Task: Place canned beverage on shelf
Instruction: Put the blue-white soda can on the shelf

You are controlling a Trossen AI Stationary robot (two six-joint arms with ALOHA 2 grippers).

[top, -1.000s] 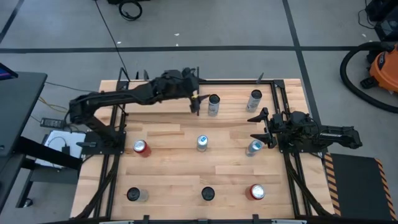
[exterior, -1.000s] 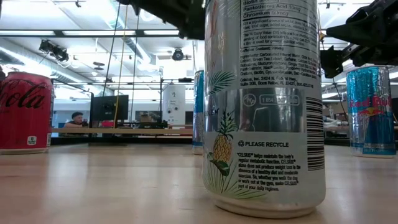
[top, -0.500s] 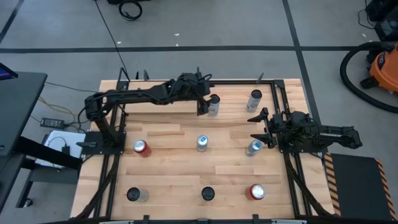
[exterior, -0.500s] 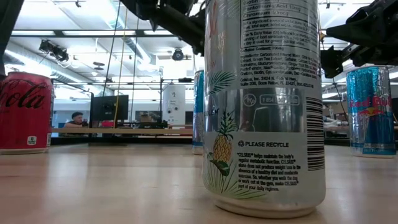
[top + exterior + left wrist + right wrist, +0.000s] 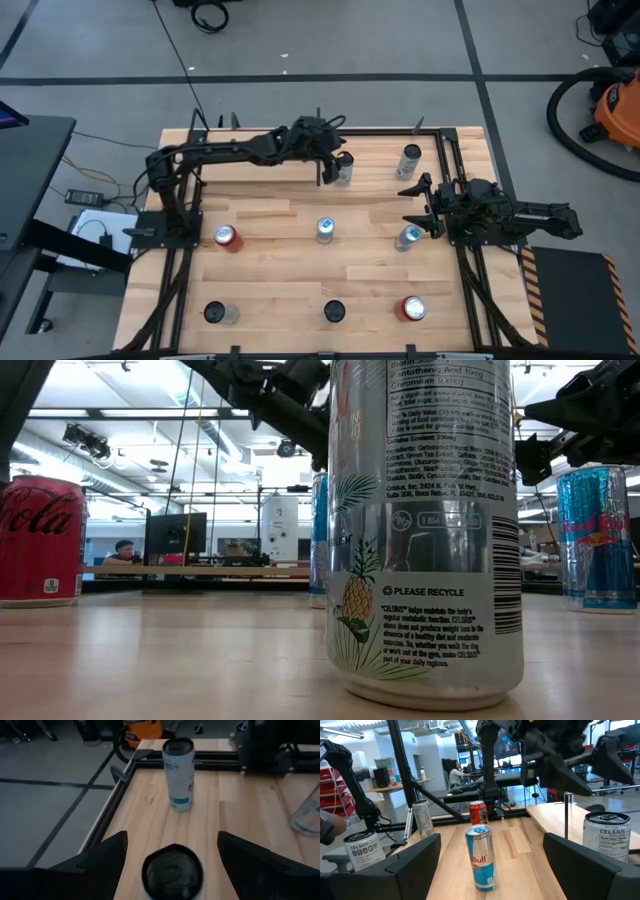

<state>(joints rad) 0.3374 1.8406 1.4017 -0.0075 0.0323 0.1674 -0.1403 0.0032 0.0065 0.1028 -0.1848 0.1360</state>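
My left gripper (image 5: 330,166) is open at the table's far middle. Its fingers stand on either side of a dark-topped can (image 5: 172,876), with a gap showing on both sides in the left wrist view (image 5: 172,836). That can (image 5: 344,169) stands upright on the tabletop. A white and blue can (image 5: 179,772) stands farther on toward the table's right edge (image 5: 410,158). My right gripper (image 5: 421,204) is open and empty at the table's right, above a Red Bull can (image 5: 408,237). I cannot make out the shelf in these views.
More upright cans stand on the table: a blue-topped one at the centre (image 5: 325,229), a red Coca-Cola (image 5: 228,237), and a near row of three (image 5: 218,313) (image 5: 334,312) (image 5: 411,309). A black metal frame (image 5: 300,130) edges the table. A person sits in the room beyond (image 5: 124,550).
My left gripper has reached toward the table's right edge, up to the dark-topped can at the far middle, so that its open fingers now stand on either side of it. The can has stayed where it was.
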